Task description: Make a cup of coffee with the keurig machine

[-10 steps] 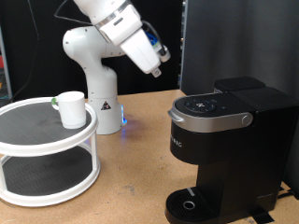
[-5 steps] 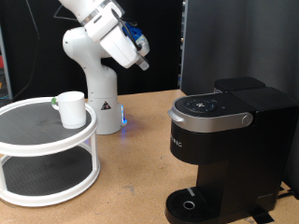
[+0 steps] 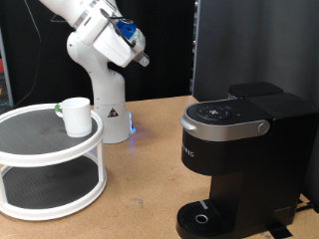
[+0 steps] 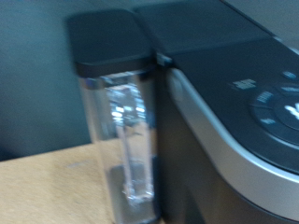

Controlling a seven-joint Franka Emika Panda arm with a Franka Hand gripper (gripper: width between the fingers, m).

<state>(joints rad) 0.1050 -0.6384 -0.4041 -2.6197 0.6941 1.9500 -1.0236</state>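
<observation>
The exterior view shows a wooden surface (image 3: 150, 169). The keurig (image 3: 239, 149), a black coffee maker with its lid down, stands at the surface's right edge. Its drip base at the bottom is bare. The cup (image 3: 75, 116), a white mug, sits on the top tier of a round white stand (image 3: 50, 164) at the surface's left edge, well apart from the keurig.

The tool (image 3: 135, 50) hangs high in the air near the surface's far edge, above and between cup and keurig, holding nothing visible. Whether its fingers are open or closed cannot be told. The wrist view shows only the keurig's clear water tank (image 4: 121, 140) and button panel, blurred.

The arm appears in transit, with the cup unfetched. The next move probably calls for reaching one of the two.
</observation>
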